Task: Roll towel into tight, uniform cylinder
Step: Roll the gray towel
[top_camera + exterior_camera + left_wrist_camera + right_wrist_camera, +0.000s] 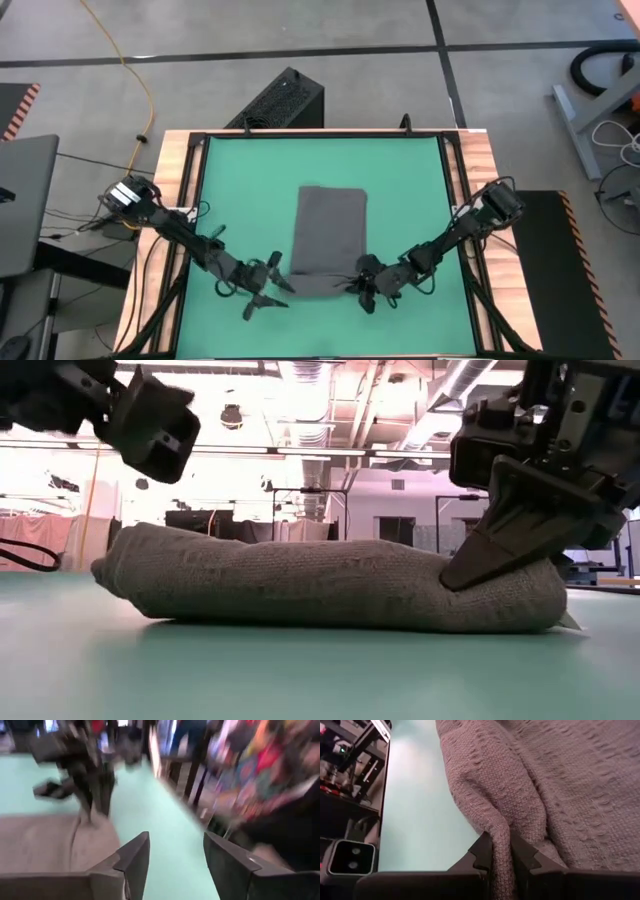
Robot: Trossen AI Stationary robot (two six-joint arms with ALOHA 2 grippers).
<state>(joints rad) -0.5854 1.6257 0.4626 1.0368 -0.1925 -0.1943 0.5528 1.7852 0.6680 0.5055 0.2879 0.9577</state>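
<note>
The right gripper point(501, 851) has its two fingers pinched almost together on a ridge of the towel point(330, 238), a fold of grey cloth squeezed up between them at the bottom of the wrist frame. From above, that gripper sits at the lower right corner of the cloth, just right of centre in the lower part of the frame. The left gripper point(262, 296) hangs off the towel's lower left corner, fingers spread wide and holding nothing; in the table-level view it floats in the upper left, clear of the cloth. The towel lies in the middle of the green table point(400, 180), flat across its far part, with its near edge already turned over into a thick, lumpy roll that spans most of the table-level frame. A black box point(280, 100) stands on the floor beyond the table's far edge.

The roll looks barely begun, with most of the cloth still flat. To do this step well, the empty gripper would want a matching hold on the opposite end, so both ends turn together; one-sided rolling would likely skew the cylinder. Steady tension toward the flat part should tighten the loose bulge.
</note>
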